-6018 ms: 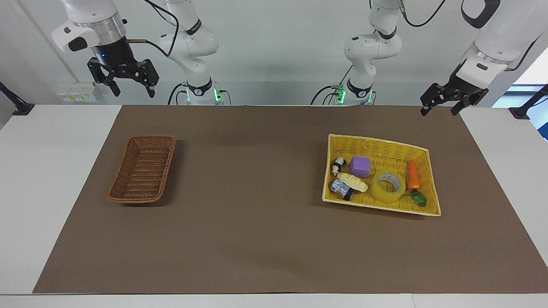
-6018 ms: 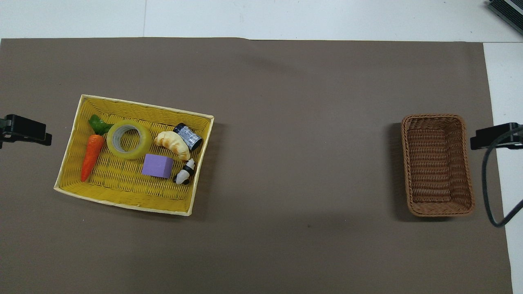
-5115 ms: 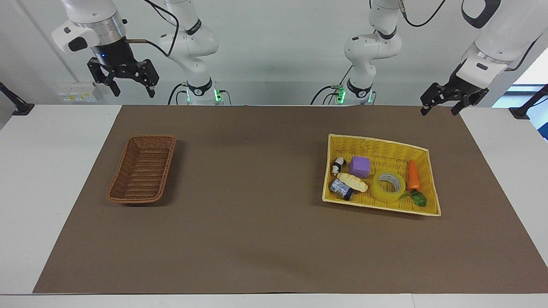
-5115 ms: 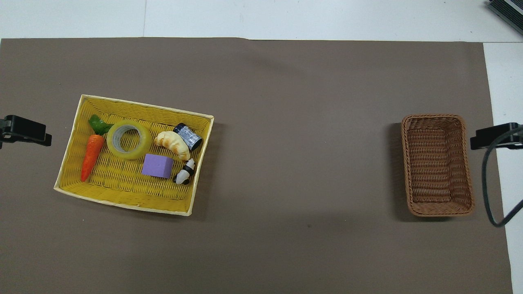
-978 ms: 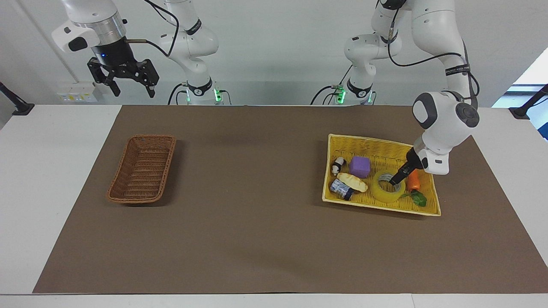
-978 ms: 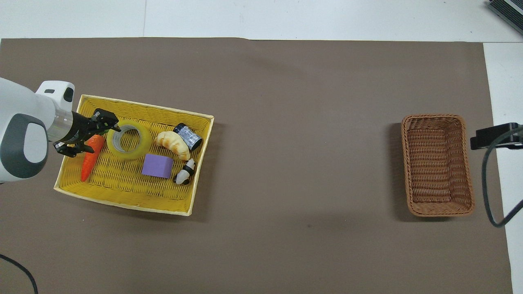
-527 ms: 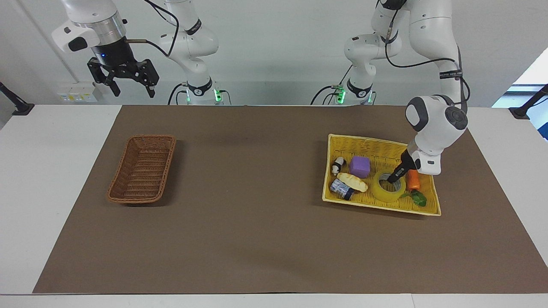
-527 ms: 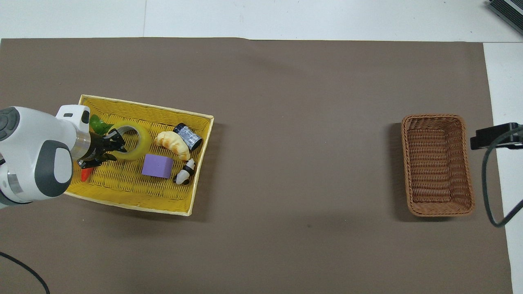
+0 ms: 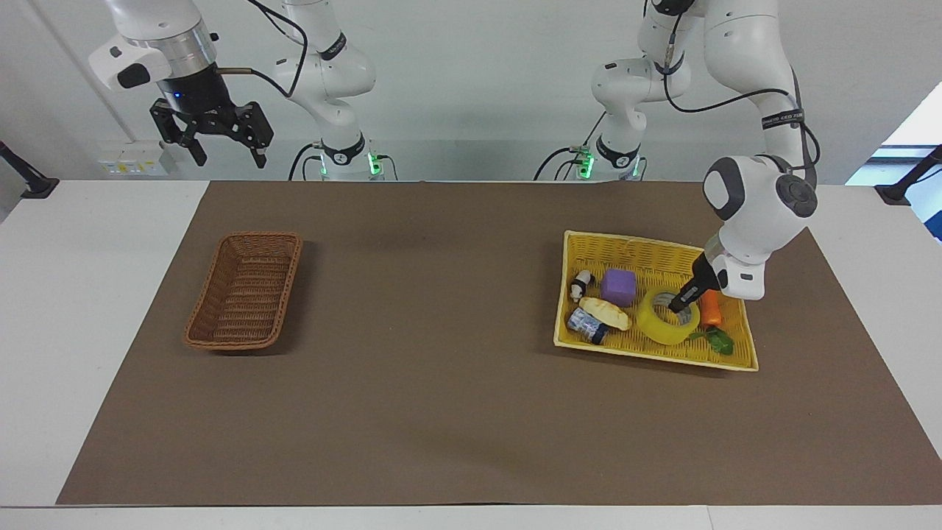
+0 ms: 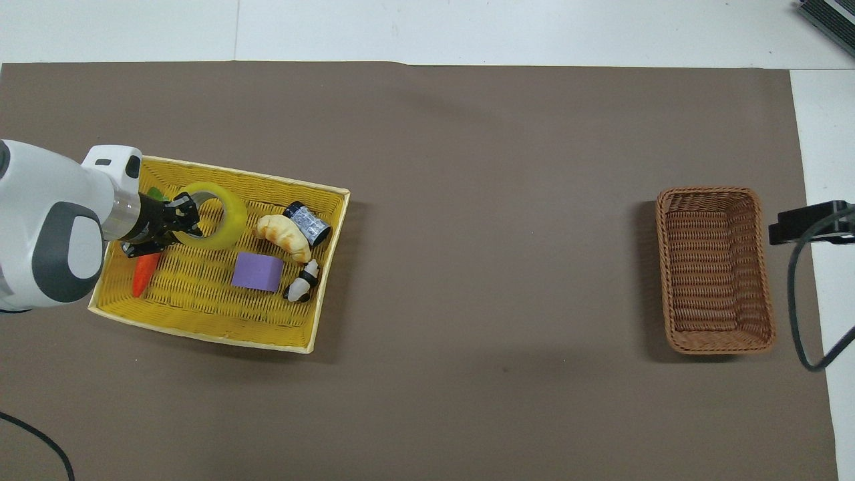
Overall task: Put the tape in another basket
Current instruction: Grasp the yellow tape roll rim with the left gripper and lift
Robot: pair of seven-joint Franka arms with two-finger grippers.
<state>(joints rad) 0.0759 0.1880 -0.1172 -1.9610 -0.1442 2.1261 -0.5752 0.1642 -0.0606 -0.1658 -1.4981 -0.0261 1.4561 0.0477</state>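
Note:
The yellow tape roll [image 9: 655,325] is in the yellow basket [image 9: 647,243], tilted, with one edge raised off the basket floor. My left gripper [image 9: 675,303] is shut on the tape's rim, one finger inside the core, beside the carrot. In the overhead view the left gripper [image 10: 184,217] holds the tape [image 10: 230,224] at the roll's edge toward the left arm's end. The brown wicker basket [image 9: 221,342] stands empty at the right arm's end of the table; it also shows in the overhead view [image 10: 711,192]. My right gripper [image 9: 221,140] waits open, raised near that basket.
The yellow basket [image 10: 200,331] also holds a purple cube [image 9: 618,285], a carrot [image 9: 711,311], a croissant [image 9: 607,313], a small panda figure [image 9: 581,283] and a small can [image 9: 585,324]. A brown mat [image 9: 427,353] covers the table between the two baskets.
The left arm came down into the yellow basket, closed on the tape's rim, and now the roll is tilted and slightly raised. The right arm has not moved.

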